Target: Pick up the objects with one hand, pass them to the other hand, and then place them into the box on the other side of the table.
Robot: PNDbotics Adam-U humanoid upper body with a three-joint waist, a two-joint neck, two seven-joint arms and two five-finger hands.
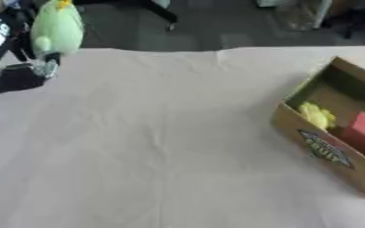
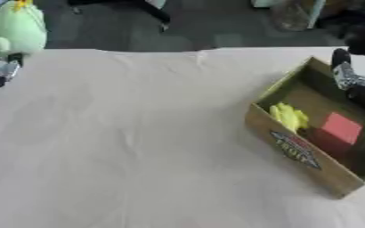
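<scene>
A pale green plush toy with a yellow tuft hangs above the table's far left corner. My left hand is shut on it from below and from the left. On the right stands an open cardboard box with a printed label on its front wall. Inside it lie a yellow item and a red block. My right hand shows at the right edge beside the box's far wall, its fingers relaxed and holding nothing.
A creased white cloth covers the table. The table's far edge runs along the top, with dark floor and furniture legs behind it.
</scene>
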